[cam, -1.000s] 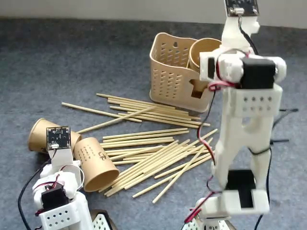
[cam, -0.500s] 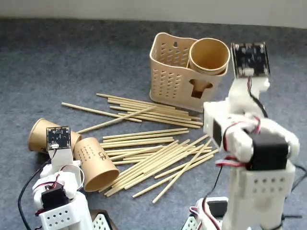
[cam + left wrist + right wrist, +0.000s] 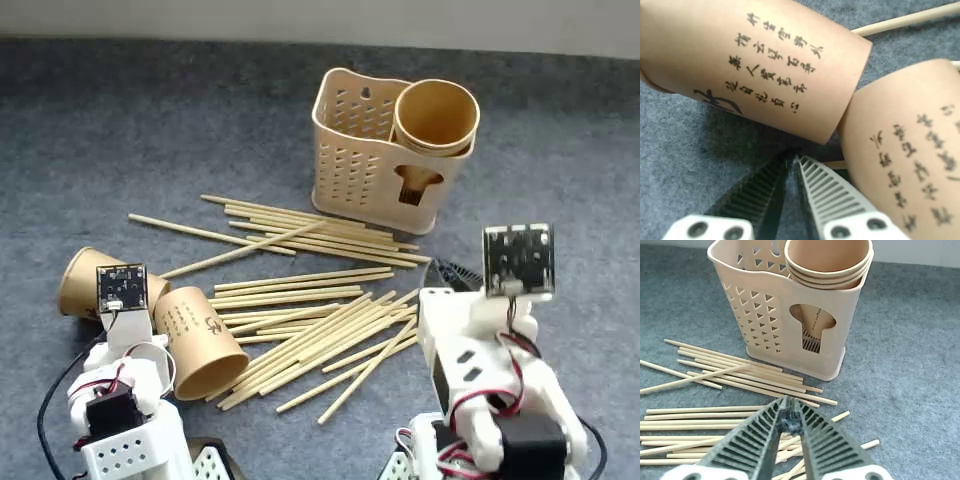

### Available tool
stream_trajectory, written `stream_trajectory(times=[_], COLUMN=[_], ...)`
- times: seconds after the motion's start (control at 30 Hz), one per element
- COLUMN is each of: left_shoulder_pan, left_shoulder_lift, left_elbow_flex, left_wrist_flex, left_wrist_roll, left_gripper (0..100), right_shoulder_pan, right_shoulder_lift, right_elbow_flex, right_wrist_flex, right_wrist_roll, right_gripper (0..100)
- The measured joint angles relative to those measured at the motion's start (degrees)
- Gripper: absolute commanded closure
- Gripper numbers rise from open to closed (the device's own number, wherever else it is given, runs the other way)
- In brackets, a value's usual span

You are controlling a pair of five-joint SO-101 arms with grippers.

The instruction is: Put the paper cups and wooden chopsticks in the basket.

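Note:
A beige slotted basket (image 3: 360, 150) (image 3: 775, 320) stands upright at the back, with a stack of paper cups (image 3: 436, 116) (image 3: 828, 260) nested in its right side. Two more paper cups lie on their sides at the front left, one (image 3: 88, 281) (image 3: 750, 65) beside the other (image 3: 200, 342) (image 3: 910, 150). Wooden chopsticks (image 3: 320, 320) (image 3: 740, 375) lie scattered between cups and basket. My left gripper (image 3: 792, 159) is shut and empty, its tips just short of the gap between the two lying cups. My right gripper (image 3: 788, 415) (image 3: 452, 272) is shut and empty, well above the chopsticks in front of the basket.
Everything rests on a grey carpet-like surface (image 3: 150, 130). A pale wall edge runs along the back. The right arm's white body (image 3: 490, 390) stands at the front right, the left arm's (image 3: 120, 410) at the front left. Bare surface lies right of the basket.
The right arm has drawn back from over the basket toward the front and come down a little. The cups stay in the basket. The left arm has not moved.

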Motion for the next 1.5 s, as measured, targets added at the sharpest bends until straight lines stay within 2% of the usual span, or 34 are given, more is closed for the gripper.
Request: stream_trajectory(times=[0.4,0.7,0.9,1.17,1.3,1.5], left_shoulder_pan=[0.0,0.0,0.0,0.0,0.0,0.0], left_shoulder_lift=[0.0,0.0,0.0,0.0,0.0,0.0], left_elbow_flex=[0.0,0.0,0.0,0.0,0.0,0.0], left_wrist_flex=[0.0,0.0,0.0,0.0,0.0,0.0], left_wrist_roll=[0.0,0.0,0.0,0.0,0.0,0.0], left_gripper=[99,99,99,99,99,99], right_shoulder_pan=[-0.1,-0.1,0.0,4.0,4.5,4.5], right_shoulder_lift=[-22.4,-22.9,-22.9,-22.9,-22.9,-22.9], right_elbow_flex=[11.2,12.9,17.5,18.0,22.9,40.3], right_wrist_flex=[-0.1,4.5,14.2,14.9,11.1,-1.1], right_wrist_roll=[10.0,11.3,11.3,11.3,11.3,11.3], right_gripper=[99.2,99.2,99.2,99.2,99.2,99.2])
